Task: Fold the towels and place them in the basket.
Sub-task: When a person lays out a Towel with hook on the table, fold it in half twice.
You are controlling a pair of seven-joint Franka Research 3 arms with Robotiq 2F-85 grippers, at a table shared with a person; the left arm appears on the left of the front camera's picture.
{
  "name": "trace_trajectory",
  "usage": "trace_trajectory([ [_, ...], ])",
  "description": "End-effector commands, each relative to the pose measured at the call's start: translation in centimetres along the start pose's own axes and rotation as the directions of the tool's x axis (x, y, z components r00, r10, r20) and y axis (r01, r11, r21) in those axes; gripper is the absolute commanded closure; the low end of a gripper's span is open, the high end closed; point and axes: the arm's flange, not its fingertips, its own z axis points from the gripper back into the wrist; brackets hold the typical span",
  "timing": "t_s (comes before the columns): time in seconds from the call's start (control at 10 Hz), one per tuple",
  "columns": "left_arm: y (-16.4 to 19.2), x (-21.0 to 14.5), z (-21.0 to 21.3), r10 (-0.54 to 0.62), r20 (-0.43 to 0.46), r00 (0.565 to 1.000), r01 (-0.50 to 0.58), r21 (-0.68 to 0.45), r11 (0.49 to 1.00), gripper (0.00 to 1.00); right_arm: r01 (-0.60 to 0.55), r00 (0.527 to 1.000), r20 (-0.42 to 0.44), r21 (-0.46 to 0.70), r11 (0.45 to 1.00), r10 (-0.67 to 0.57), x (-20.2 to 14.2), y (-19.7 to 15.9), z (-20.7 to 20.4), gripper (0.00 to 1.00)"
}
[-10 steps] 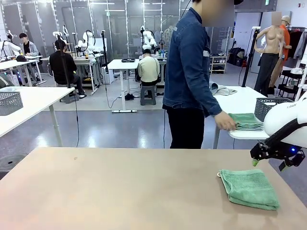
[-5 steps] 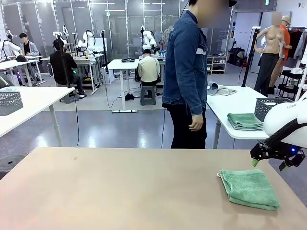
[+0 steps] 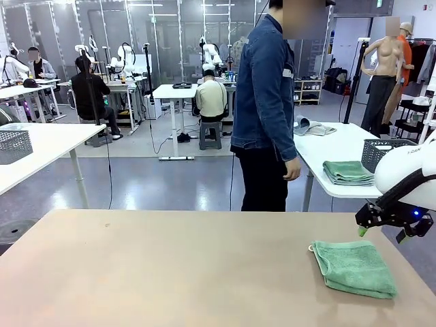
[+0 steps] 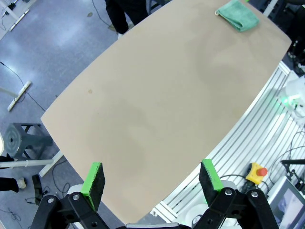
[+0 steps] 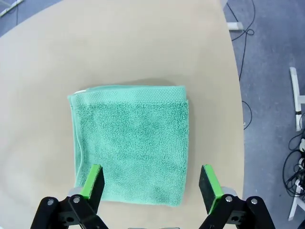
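The right gripper [image 5: 150, 177], jaws apart, is hovering over the towel [image 5: 131, 133] beneath it; grabbing one layer is perhaps risking unfolding.

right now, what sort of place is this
Probably a robotics lab in an open hall: the right gripper hangs open over a folded mint green towel, a red emergency-stop button sits by the table, and white worktables stand behind.

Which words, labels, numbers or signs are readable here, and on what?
No text is readable.
Faint grey print on the right arm's white shell: too small.
green sign high on the far wall: blurred.
white tag on the green towel: too small to tell.
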Motion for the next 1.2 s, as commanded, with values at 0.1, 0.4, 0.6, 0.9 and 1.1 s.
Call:
trace_trajectory([
  [0.1, 0.0, 0.1, 0.1, 0.015, -0.003, 1.000, -0.015, 0.016, 1.000, 0.00, 0.000, 1.000, 0.000, 0.000, 1.000, 0.000, 0.0, 0.0, 0.0, 0.00],
  [0.4, 0.0, 0.1, 0.1, 0.015, -0.003, 1.000, -0.015, 0.016, 1.000, 0.00, -0.132, 0.986, 0.110, 0.075, 0.988, 0.123, -2.0, -0.9, 14.3, 0.00],
  [0.6, 0.0, 0.1, 0.1, 0.015, -0.003, 1.000, -0.015, 0.016, 1.000, 0.00, -0.204, 0.972, 0.144, 0.114, 0.972, 0.187, -3.5, -0.9, 20.3, 0.00],
  [0.9, 0.0, 0.1, 0.1, 0.015, -0.003, 1.000, -0.015, 0.016, 1.000, 0.00, -0.401, 0.913, 0.130, 0.109, 0.910, 0.387, -7.5, 0.2, 29.1, 0.00],
  [1.1, 0.0, 0.1, 0.1, 0.015, -0.003, 1.000, -0.015, 0.016, 1.000, 0.00, -0.488, 0.866, 0.158, 0.058, 0.871, 0.475, -10.1, 1.6, 32.3, 0.00],
])
